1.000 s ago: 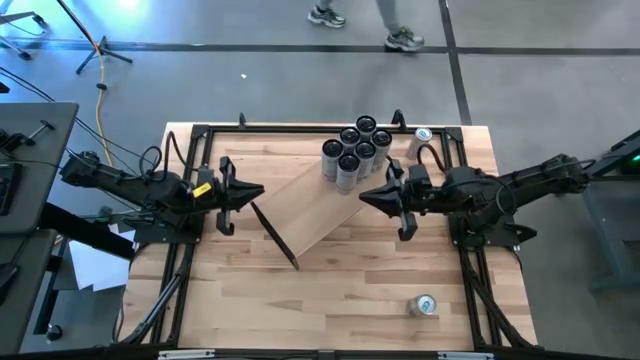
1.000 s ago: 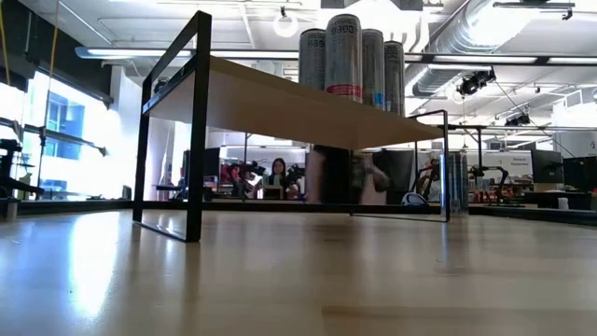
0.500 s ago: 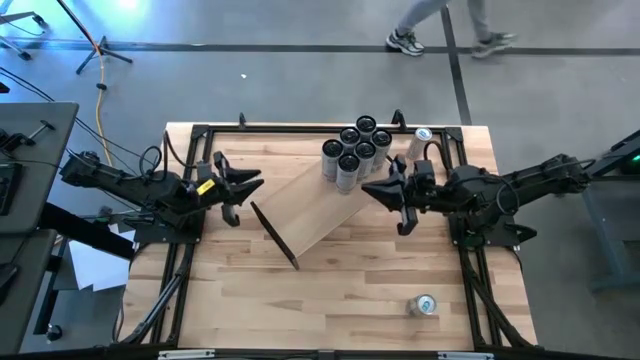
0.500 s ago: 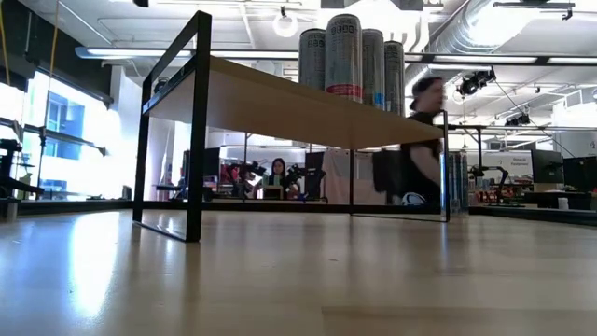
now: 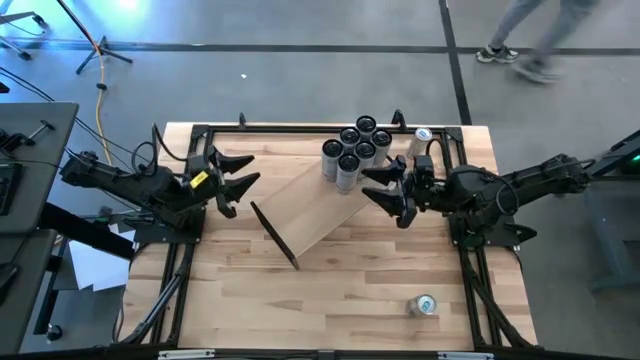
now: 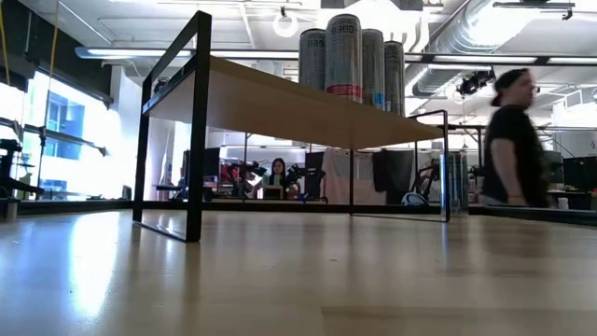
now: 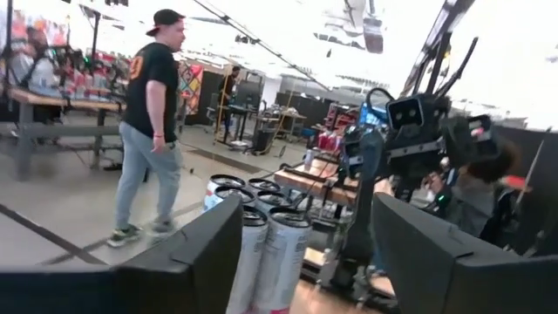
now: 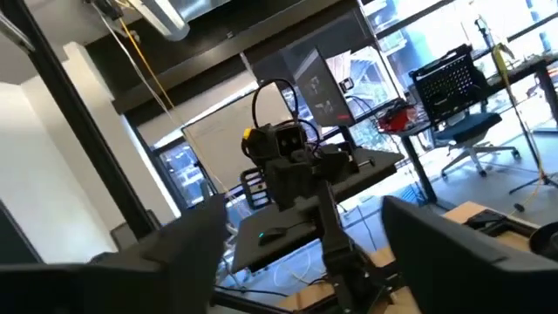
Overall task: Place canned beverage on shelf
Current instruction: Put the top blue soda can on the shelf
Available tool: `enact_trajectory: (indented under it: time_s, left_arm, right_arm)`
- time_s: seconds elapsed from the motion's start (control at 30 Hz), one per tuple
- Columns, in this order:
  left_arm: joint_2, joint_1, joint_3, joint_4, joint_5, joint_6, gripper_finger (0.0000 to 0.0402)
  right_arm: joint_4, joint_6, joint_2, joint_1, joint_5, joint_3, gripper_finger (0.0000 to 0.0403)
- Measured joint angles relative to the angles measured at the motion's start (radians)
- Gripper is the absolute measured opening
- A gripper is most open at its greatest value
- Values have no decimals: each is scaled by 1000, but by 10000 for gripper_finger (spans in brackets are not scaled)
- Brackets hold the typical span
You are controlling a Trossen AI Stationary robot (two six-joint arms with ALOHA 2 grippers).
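Observation:
The shelf (image 5: 315, 205), a pale board with black brackets, stands slantwise on the table, raised on its brackets in the low view (image 6: 280, 98). Several tall cans (image 5: 355, 150) stand upright in a cluster on its far right end (image 6: 350, 56). My left gripper (image 5: 248, 171) hovers open off the shelf's left end, above the table. My right gripper (image 5: 366, 182) hovers open just near of the can cluster, above the board. In the left wrist view the cans (image 7: 261, 235) stand beyond the open fingers (image 7: 192, 253). Neither gripper holds anything.
One can (image 5: 423, 140) stands upright on the table by the far right corner. Another can (image 5: 426, 305) sits near the front right. Black frame rails (image 5: 180, 270) run along the table's edges. A person (image 6: 513, 140) walks past behind the table.
Both grippers have opened where they hover, the left first and the right after it. Both have tipped slightly upward and the right has rolled a little. The shelf and cans have not moved. A person has walked rightward behind the table.

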Motion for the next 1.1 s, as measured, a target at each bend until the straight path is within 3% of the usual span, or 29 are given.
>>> enact_trajectory:
  time_s: [0.13,0.27,0.47,0.77,1.1]
  left_arm:
    - [0,0,9,-1,2,-64,246]
    - [0,0,9,-15,10,-125,265]
    - [-5,6,9,-101,55,-288,286]
    - [-4,6,9,-65,55,-184,289]
    - [-4,6,9,-51,55,-233,289]
  right_arm:
    - [-3,38,0,0,-2,0,343]
    - [-3,80,0,0,-2,0,368]
    - [-3,147,0,0,-2,0,371]
    - [-4,152,0,0,-2,0,371]
    - [-14,148,0,0,-2,0,371]
